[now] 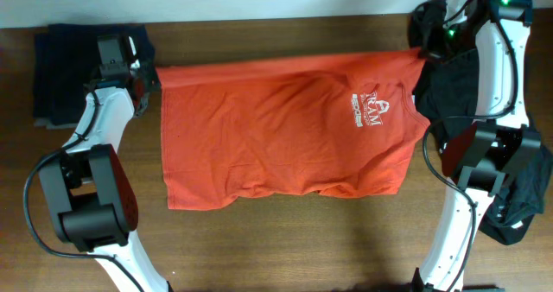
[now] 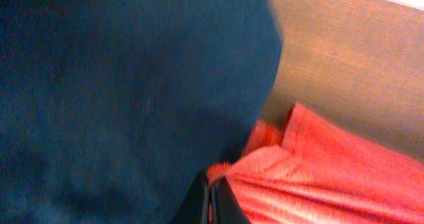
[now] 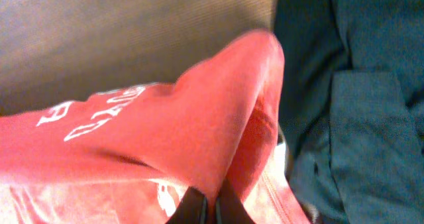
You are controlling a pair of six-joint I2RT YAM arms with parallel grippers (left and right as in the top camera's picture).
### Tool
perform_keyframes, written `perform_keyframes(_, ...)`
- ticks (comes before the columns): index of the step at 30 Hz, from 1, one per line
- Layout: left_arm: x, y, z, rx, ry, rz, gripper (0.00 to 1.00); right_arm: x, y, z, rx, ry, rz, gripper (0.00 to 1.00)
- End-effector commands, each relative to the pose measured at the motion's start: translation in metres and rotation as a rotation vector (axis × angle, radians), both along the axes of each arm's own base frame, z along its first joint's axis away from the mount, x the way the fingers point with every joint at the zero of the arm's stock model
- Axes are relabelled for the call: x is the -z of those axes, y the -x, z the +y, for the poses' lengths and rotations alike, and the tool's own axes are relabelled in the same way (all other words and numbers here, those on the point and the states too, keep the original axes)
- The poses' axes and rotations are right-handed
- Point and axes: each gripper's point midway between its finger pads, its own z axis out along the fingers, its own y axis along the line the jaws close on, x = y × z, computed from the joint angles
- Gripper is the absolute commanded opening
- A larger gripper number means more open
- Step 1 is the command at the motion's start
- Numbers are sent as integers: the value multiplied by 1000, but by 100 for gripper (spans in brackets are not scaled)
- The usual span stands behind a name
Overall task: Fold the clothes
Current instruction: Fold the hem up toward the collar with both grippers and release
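Observation:
An orange-red shirt (image 1: 285,123) with white lettering lies spread across the middle of the table, folded over itself. My left gripper (image 1: 145,78) is shut on its far left corner, and in the left wrist view the orange cloth (image 2: 318,177) runs out from between the closed fingers (image 2: 211,201). My right gripper (image 1: 429,46) is shut on the far right corner; in the right wrist view the shirt (image 3: 172,144) drapes over the closed fingers (image 3: 207,211). Black garments (image 1: 462,80) lie under and beside the right arm.
A folded navy-blue garment (image 1: 65,72) lies at the far left next to the left gripper, and fills most of the left wrist view (image 2: 119,91). More dark cloth (image 1: 518,210) lies on the right side by the right arm. Bare wooden table (image 1: 285,240) runs along the front.

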Motion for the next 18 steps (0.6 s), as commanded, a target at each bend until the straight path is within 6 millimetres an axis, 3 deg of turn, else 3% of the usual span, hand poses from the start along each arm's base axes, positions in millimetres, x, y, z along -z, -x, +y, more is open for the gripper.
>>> perform_keyframes(1,9,18,16,-37,-32,80,0,12,18,-28,48,82,83,4)
perform_keyframes(3,18,31,14,-34,-27,147,1,25,33,-30,60,94,163,4)
perform_keyframes(12,38,65,10,-32,-7,302,1,84,61,-24,51,53,319,4)
perform_keyframes(18,60,87,6,-29,6,378,0,94,63,-23,51,51,328,4)
